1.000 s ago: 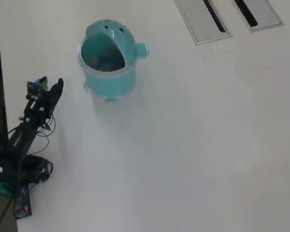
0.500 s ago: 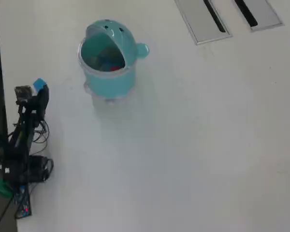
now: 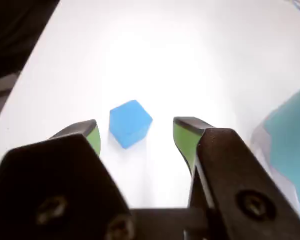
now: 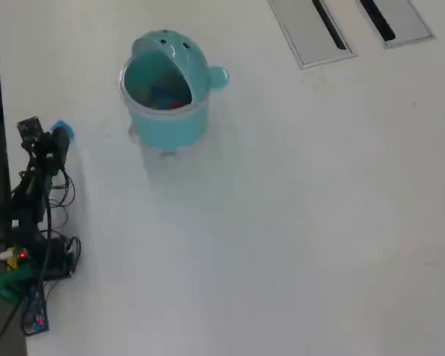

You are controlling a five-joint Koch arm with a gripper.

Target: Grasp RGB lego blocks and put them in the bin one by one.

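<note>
The broad white table (image 4: 297,222) fills the overhead view, with two grey slotted panels (image 4: 311,30) set into its far edge. Towards the upper left of that view stands the teal whale-shaped plastic bin (image 4: 165,93), its domed hood tipped back and its mouth open; something red and something blue show dimly inside, though what they are cannot be made out for certain. The bin's teal wall also edges into the right side of the wrist view (image 3: 290,145).

At the left margin of the overhead view the black hobby arm (image 4: 31,208) rises from its base, cables trailing around it. Its gripper (image 3: 135,134) hangs above the table with the jaws spread wide and nothing held between them; the green-padded fingertips (image 3: 93,136) stand clear on either side of the gap.

Just beyond that gap in the wrist view, resting on the table and touching neither finger, lies a small bright blue plastic cube (image 3: 130,123). In the overhead view the same cube (image 4: 62,132) sits right by the gripper's head, well apart from the bin.

The step in hand appears to be the approach for grasping the blue cube. The next move likely calls for easing forward and down until the fingers straddle it, then closing squarely on two flat faces, since the cube sits turned corner-on to the jaws.
</note>
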